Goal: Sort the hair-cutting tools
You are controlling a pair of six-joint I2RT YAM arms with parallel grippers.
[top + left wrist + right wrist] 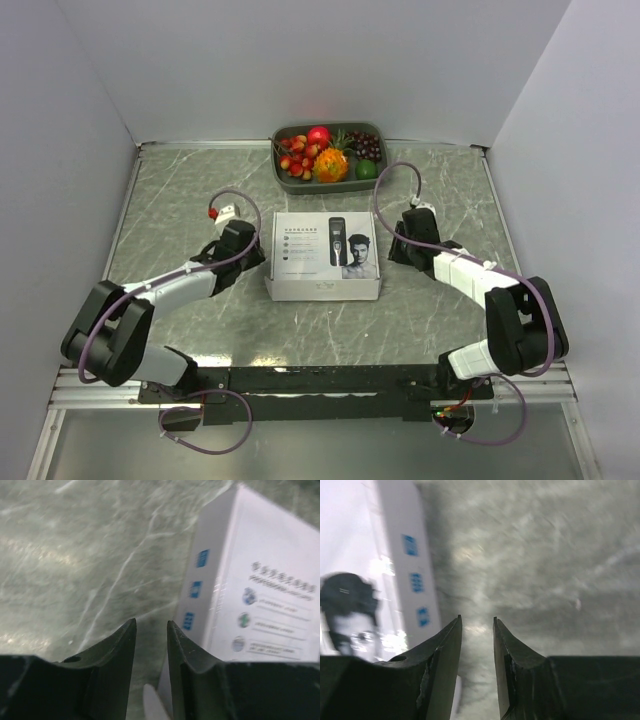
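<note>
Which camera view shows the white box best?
The top view: the whole box shows, lid up, with a printed clipper and a man's face. The left wrist view shows only one side and some lid text; the right wrist view, a blurred edge and the face.

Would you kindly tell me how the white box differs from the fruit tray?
The box is white and printed; the tray is grey. The box is closed; the tray is open, holding fruit. The box lies in the middle of the table; the tray sits at its far edge. Both rest flat.
</note>
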